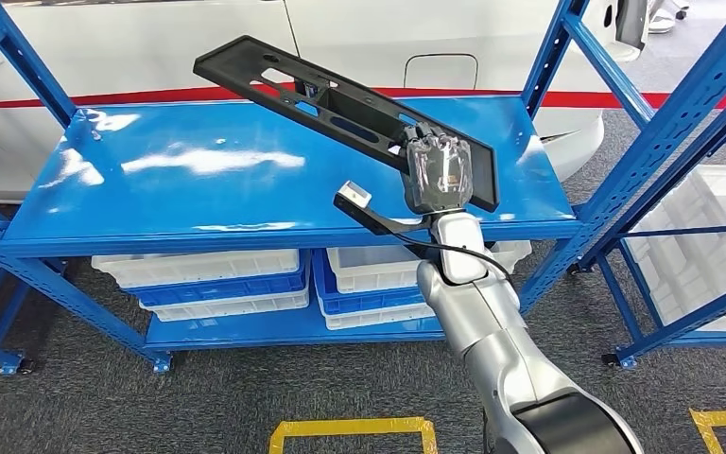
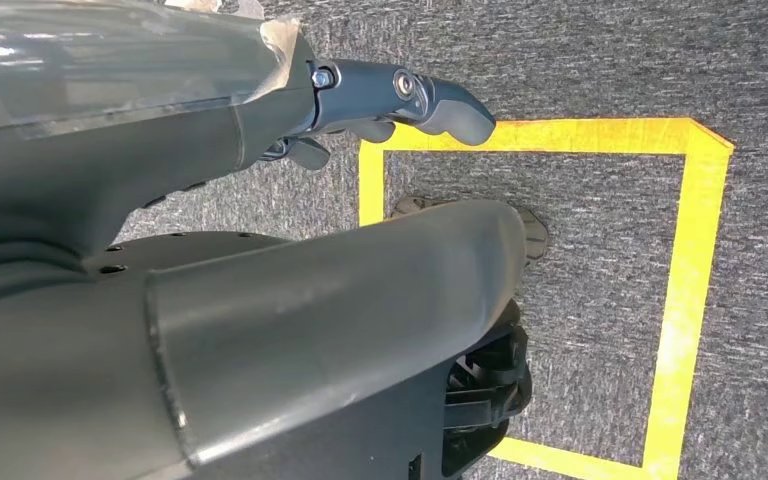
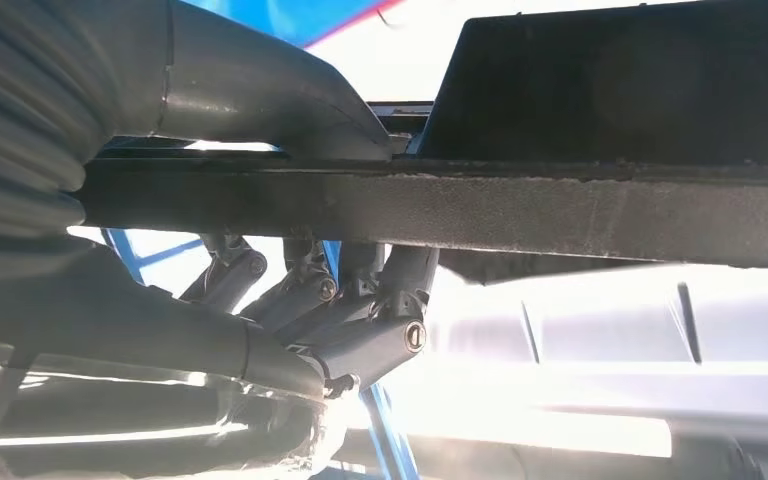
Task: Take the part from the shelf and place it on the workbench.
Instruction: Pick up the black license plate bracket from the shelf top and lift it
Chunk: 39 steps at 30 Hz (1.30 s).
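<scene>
My right hand (image 1: 438,168) has its fingers (image 3: 360,335) wrapped over one end of the black part (image 1: 340,104), thumb on the other face, so I'm holding a long plate by its tip, tilted up over the blue shelf (image 1: 180,180). That leverage worries me (the far end could sag, twist loose, or clip a blue upright (image 1: 657,142)). My left hand (image 2: 400,100) hangs by the floor, fingers open, holding nothing

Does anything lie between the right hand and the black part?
Nothing: the right hand grips the long black plastic part directly, fingers wrapped around its edge, per head and right wrist views.
</scene>
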Each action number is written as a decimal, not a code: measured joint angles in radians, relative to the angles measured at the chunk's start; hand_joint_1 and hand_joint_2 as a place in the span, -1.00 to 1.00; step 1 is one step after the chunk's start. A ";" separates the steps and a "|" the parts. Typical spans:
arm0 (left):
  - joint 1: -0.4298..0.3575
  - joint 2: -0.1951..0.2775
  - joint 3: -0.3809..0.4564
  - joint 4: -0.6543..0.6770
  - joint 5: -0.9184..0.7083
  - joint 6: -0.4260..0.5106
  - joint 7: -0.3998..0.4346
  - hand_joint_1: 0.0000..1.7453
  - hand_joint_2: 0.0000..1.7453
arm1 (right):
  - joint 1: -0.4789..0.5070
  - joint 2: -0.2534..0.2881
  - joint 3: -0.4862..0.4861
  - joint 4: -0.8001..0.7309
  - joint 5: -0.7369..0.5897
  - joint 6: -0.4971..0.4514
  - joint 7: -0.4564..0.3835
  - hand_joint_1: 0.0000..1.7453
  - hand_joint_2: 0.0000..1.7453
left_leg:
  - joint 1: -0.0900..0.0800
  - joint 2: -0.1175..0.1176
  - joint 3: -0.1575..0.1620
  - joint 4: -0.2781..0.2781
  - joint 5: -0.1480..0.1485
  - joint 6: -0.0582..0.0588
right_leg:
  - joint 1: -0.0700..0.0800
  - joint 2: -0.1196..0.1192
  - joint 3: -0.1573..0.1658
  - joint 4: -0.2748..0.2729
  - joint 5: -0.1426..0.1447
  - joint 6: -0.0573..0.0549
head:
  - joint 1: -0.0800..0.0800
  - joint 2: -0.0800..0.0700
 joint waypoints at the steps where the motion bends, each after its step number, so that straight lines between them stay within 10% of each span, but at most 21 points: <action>1: -0.001 0.000 -0.001 0.000 0.000 -0.001 0.000 -1.00 -1.00 | 0.008 -0.003 0.007 -0.031 0.000 0.007 -0.004 1.00 1.00 | -0.001 0.000 0.000 0.001 -0.001 0.002 | -0.001 0.000 0.000 -0.001 0.000 0.000 | 0.000 0.000; 8: -0.007 0.005 -0.003 0.000 -0.008 -0.015 0.004 -1.00 -1.00 | 0.063 -0.015 0.032 -0.214 0.000 0.047 -0.028 1.00 1.00 | -0.001 0.002 0.009 -0.012 0.000 0.024 | -0.005 -0.002 -0.002 0.008 -0.008 0.013 | 0.001 0.000; 14: 0.002 0.007 -0.007 0.000 -0.011 -0.021 -0.032 -1.00 -1.00 | 0.112 -0.038 0.034 -0.273 0.000 0.050 -0.039 1.00 1.00 | 0.003 0.005 0.020 -0.029 0.008 0.033 | -0.005 -0.005 -0.139 0.282 -0.116 0.009 | 0.010 0.000; 18: 0.014 0.007 -0.009 0.000 -0.011 -0.020 -0.043 -1.00 -1.00 | 0.132 -0.047 0.034 -0.294 0.000 0.048 -0.040 1.00 1.00 | 0.004 0.004 0.016 -0.017 0.006 0.020 | -0.014 -0.008 -0.035 0.056 -0.014 0.036 | 0.012 0.000; 23: 0.020 0.009 -0.009 0.000 -0.007 -0.009 -0.045 -1.00 -1.00 | 0.139 -0.052 0.036 -0.307 -0.004 0.043 -0.051 1.00 1.00 | 0.005 0.002 0.003 -0.007 0.009 -0.014 | -0.009 -0.006 -0.022 0.013 0.023 0.001 | 0.008 0.000; 29: 0.025 0.011 -0.009 0.000 0.001 0.002 -0.046 -1.00 -1.00 | 0.141 -0.050 0.044 -0.305 -0.008 0.037 -0.058 1.00 1.00 | 0.009 0.007 -0.094 0.280 -0.170 -0.033 | -0.007 -0.012 -0.054 0.012 0.051 -0.026 | -0.004 0.000; 34: 0.024 0.013 -0.009 0.000 0.001 0.003 -0.046 -1.00 -1.00 | 0.138 -0.048 0.048 -0.304 -0.011 0.034 -0.064 1.00 1.00 | 0.002 0.006 0.092 0.017 -0.089 -0.007 | 0.001 -0.012 -0.067 0.011 0.070 -0.016 | -0.004 0.000; 39: 0.026 0.014 -0.008 0.000 0.001 0.002 -0.047 -1.00 -1.00 | 0.134 -0.048 0.051 -0.303 -0.019 0.026 -0.067 1.00 1.00 | -0.006 0.010 0.095 -0.023 -0.057 0.021 | 0.000 -0.013 -0.084 0.020 0.072 0.013 | -0.005 0.000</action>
